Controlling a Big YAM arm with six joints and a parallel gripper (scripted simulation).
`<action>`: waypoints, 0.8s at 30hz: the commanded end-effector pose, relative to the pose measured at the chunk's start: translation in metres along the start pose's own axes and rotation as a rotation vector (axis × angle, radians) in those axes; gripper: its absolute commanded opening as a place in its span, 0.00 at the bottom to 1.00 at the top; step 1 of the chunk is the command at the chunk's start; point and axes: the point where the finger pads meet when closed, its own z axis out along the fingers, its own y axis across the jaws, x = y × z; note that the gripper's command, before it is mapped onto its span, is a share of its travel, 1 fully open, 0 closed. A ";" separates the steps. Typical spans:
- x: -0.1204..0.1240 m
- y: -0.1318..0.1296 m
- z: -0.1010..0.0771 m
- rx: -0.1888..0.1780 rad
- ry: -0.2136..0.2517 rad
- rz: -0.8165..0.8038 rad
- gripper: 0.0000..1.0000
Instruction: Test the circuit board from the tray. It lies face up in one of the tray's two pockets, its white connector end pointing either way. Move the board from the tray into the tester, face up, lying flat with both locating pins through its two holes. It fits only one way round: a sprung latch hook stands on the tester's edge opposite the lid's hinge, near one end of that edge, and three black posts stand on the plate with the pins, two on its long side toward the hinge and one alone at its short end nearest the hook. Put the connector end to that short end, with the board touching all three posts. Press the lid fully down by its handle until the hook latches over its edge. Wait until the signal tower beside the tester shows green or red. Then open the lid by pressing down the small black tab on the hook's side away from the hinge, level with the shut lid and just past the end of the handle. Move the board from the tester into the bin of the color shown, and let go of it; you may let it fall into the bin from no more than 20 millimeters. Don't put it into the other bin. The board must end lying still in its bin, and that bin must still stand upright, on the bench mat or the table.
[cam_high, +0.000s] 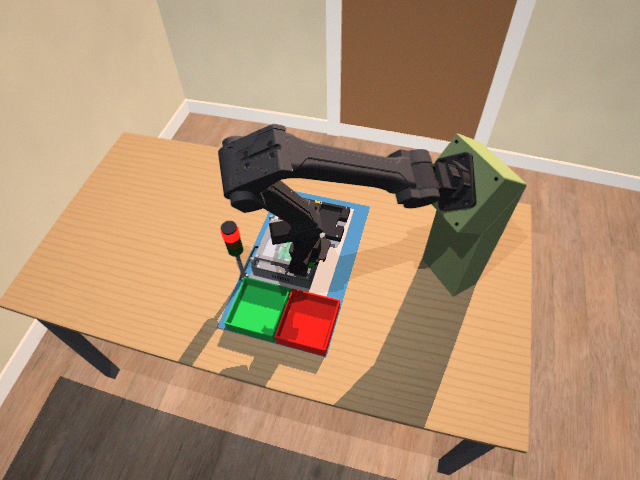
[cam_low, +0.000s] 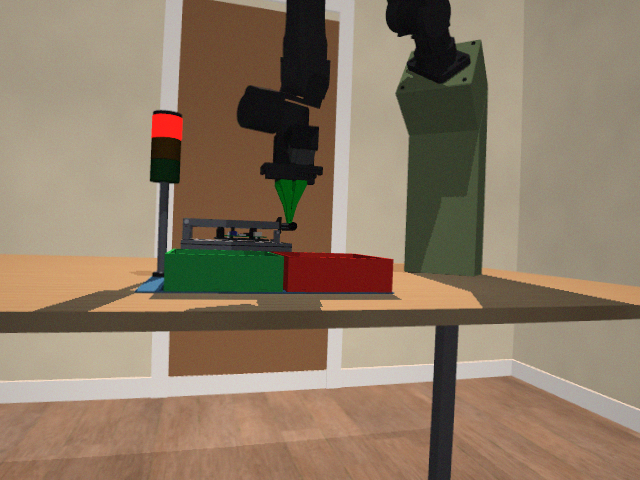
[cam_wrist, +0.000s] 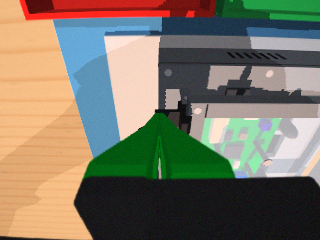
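Note:
The tester (cam_high: 286, 255) stands on the blue mat with its clear lid (cam_low: 232, 223) down flat over the green circuit board (cam_wrist: 240, 142). My gripper (cam_low: 291, 219) is shut and empty, fingers pointing straight down. Its green tips (cam_wrist: 159, 117) are at the small black tab (cam_low: 293, 225) on the latch hook, just past the end of the lid's handle. Whether they touch it I cannot tell. The signal tower (cam_low: 166, 126) to the tester's left shows red on top. The red bin (cam_high: 308, 321) and the green bin (cam_high: 257, 308) stand side by side in front of the tester, both empty.
The black tray (cam_high: 333, 214) lies behind the tester on the blue mat (cam_high: 356, 242). The arm's olive mounting pedestal (cam_high: 473, 211) stands at the table's right. The tower's pole (cam_low: 163, 227) rises close to the tester's left corner.

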 end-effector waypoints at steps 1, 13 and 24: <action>0.002 0.003 0.002 0.001 0.000 0.010 0.00; -0.002 0.000 0.005 0.003 -0.006 0.003 0.00; 0.002 0.005 0.004 -0.005 0.001 0.009 0.00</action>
